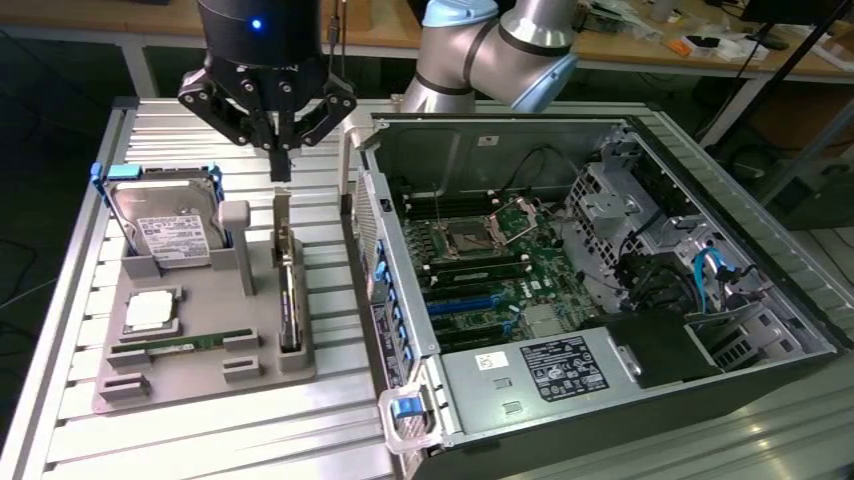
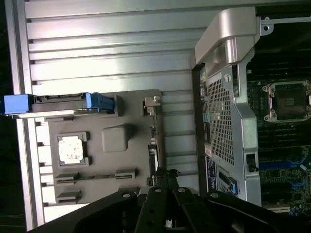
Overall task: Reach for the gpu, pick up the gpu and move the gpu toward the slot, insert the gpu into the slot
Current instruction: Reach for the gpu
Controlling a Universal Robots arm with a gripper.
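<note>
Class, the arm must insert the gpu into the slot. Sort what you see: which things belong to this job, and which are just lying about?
Job: gpu, on edge in the grey holder; blue slot on the motherboard; gripper, shut, above the gpu.
Lying about: hard drive; processor chip; memory stick.

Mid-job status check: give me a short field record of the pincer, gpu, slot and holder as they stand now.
pincer: shut, holding nothing, above the gpu and apart from it
gpu: standing on edge in the grey holder, outside the case
slot: long blue strip on the motherboard, nothing in it
case: open, at the exterior view's right
also in holder: hard drive, memory stick
</note>
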